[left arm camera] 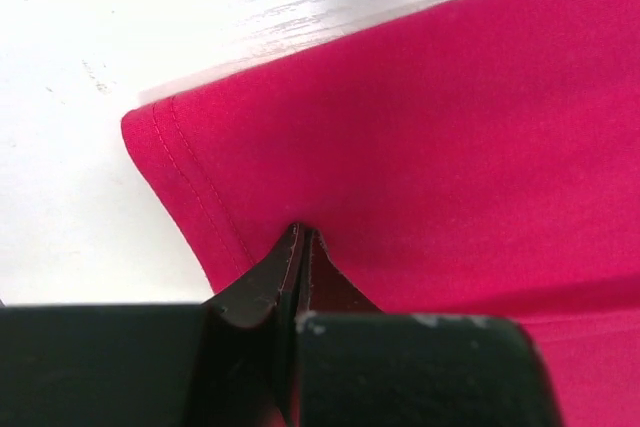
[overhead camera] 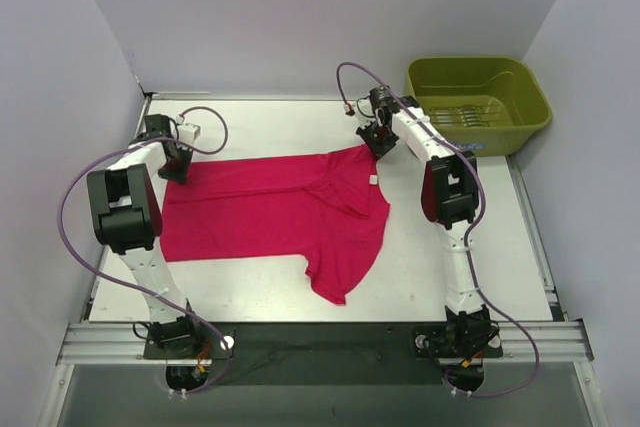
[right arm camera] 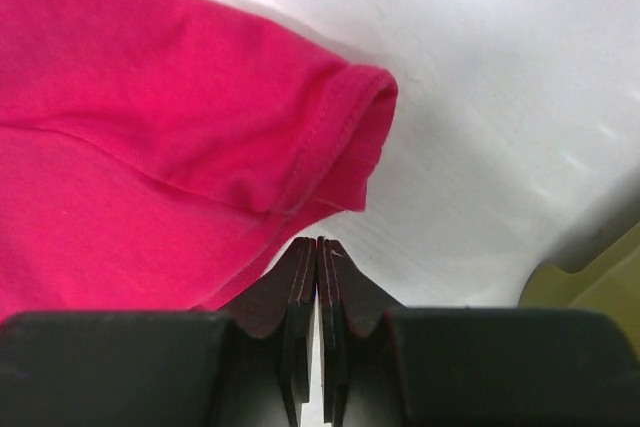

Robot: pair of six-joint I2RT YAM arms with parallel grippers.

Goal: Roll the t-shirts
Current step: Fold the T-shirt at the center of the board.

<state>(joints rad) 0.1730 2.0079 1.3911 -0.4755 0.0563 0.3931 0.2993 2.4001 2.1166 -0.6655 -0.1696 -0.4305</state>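
Overhead, the t-shirt (overhead camera: 270, 212) lay spread across the middle of the table (overhead camera: 250, 292). The left gripper (left arm camera: 302, 239) was pinched shut on its fabric beside the hemmed corner at frame left. The right gripper (right arm camera: 318, 247) was closed at the upper-right sleeve edge; whether it held cloth was unclear. The tub (overhead camera: 520, 97) sat upper right.

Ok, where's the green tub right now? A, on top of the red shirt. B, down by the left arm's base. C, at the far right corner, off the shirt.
C: the olive-green tub sits at the far right corner, well apart from the t-shirt spread mid-table.
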